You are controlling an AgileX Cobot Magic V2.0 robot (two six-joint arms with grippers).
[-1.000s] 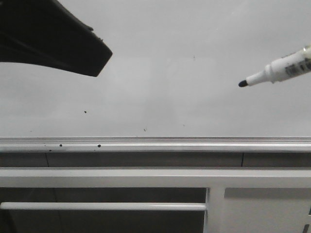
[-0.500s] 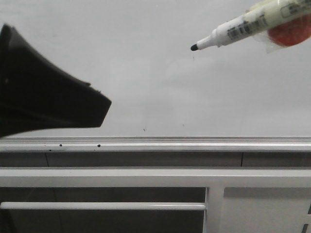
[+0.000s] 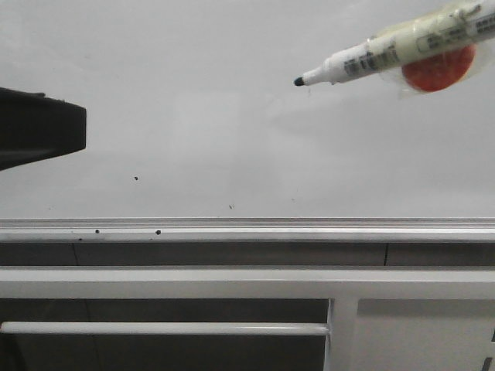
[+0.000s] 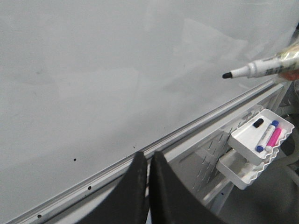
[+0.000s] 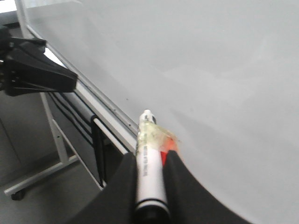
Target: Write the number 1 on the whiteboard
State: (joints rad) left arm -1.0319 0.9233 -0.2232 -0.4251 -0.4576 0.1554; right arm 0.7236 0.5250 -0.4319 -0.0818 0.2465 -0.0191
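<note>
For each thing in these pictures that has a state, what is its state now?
whiteboard: no stroke written, only small dark specks.
marker: uncapped, held, tip off the board.
right gripper: shut on marker.
left gripper: shut, holding nothing.
tray: holds several markers.

Pale grey-white whiteboard [image 3: 232,93] with scattered dark specks and a ribbed silver rail [image 3: 247,229]. White marker [image 3: 387,50] with black tip, barcode print, yellowish tape and a red-orange patch. Black grippers.

Lab or office: whiteboard [image 3: 232,116] on wheeled stand [image 5: 51,154].
</note>
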